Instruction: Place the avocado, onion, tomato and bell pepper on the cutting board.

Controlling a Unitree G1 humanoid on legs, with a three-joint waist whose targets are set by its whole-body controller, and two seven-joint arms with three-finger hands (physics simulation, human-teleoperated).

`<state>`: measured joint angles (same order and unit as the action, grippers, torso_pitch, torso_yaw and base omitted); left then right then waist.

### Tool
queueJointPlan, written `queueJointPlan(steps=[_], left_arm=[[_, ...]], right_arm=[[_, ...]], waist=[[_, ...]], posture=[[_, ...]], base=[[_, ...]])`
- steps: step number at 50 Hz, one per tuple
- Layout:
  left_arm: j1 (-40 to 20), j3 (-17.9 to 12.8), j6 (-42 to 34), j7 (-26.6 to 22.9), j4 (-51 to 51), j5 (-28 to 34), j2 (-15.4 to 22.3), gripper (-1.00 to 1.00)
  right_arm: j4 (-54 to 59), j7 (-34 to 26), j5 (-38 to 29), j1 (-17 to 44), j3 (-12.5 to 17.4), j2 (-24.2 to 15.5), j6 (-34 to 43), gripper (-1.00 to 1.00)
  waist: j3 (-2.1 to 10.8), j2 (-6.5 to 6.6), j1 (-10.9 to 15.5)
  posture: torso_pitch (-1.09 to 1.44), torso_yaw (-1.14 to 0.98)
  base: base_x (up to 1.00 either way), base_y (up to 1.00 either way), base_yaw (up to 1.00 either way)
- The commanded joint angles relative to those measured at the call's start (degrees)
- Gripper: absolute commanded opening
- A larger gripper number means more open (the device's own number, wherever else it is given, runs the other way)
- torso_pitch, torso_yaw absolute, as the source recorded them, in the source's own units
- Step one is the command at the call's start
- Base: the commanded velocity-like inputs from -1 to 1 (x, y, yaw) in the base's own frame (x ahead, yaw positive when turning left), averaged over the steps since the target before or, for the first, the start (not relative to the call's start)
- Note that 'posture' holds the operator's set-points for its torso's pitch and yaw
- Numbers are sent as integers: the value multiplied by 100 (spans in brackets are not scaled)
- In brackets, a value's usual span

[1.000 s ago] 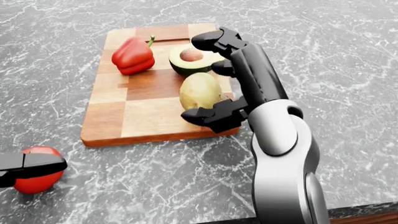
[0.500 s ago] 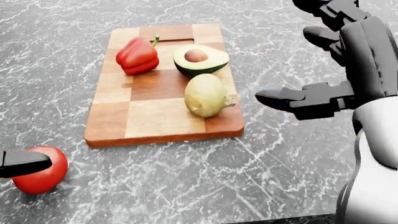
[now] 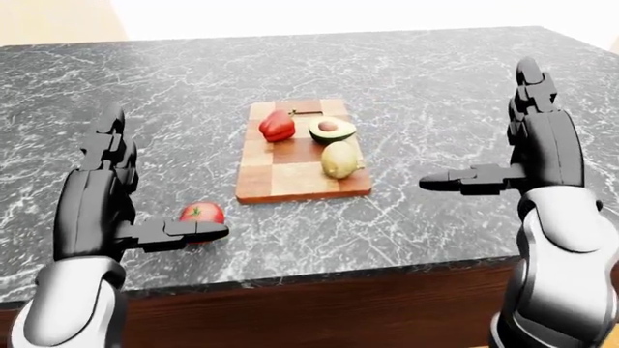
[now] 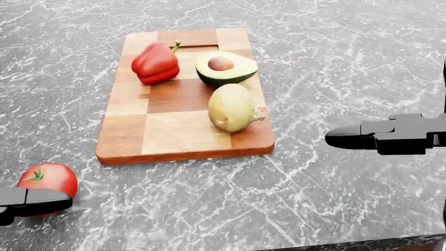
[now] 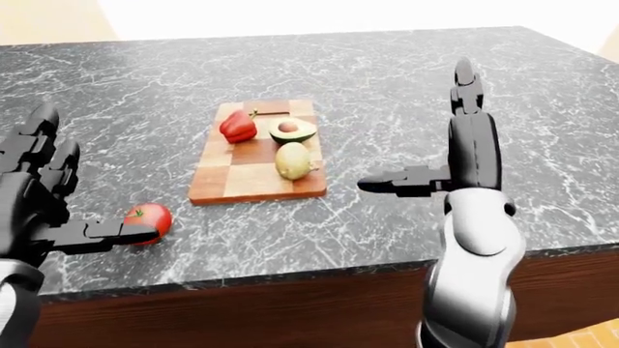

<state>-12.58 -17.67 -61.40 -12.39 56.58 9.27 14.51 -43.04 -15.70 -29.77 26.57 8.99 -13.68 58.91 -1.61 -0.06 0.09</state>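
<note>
The wooden cutting board (image 4: 167, 137) lies on the marble counter. A red bell pepper (image 4: 155, 64), an avocado half (image 4: 224, 68) and a pale onion (image 4: 232, 107) rest on it. The red tomato (image 4: 47, 180) sits on the counter, left of and below the board in the head view. My left hand (image 3: 162, 180) is open, fingers pointing up, and its thumb (image 4: 31, 201) crosses just in front of the tomato without closing on it. My right hand (image 3: 476, 127) is open and empty, raised to the right of the board, thumb (image 4: 383, 137) pointing left.
The dark marble counter (image 3: 435, 109) stretches wide on all sides of the board. Its near edge (image 3: 329, 275) drops to a brown cabinet face. A pale wall shows at the top of the eye views.
My right hand has drawn away from the onion, off the board to the right, and is empty. The onion stays lying on the board. The left thumb remains by the tomato.
</note>
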Motion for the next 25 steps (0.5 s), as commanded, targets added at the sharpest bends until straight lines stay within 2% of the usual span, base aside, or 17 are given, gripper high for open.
queueJointPlan(steps=[1, 15, 25], left_arm=[[-39, -16, 207, -72, 118, 196, 20, 100], [232, 142, 374, -570, 120, 941, -132, 100], [416, 344, 915, -712, -279, 1223, -390, 100]], right_arm=[[-157, 49, -16, 130, 36, -75, -131, 100], [-207, -77, -136, 130, 2, -133, -105, 100], [-70, 39, -64, -43, 44, -12, -410, 100]], waist=[[101, 1, 3], [116, -19, 10], [133, -34, 24]], posture=[[0, 0], [0, 0], [0, 0]], base=[[0, 0, 0], [0, 0, 0], [0, 0, 0]])
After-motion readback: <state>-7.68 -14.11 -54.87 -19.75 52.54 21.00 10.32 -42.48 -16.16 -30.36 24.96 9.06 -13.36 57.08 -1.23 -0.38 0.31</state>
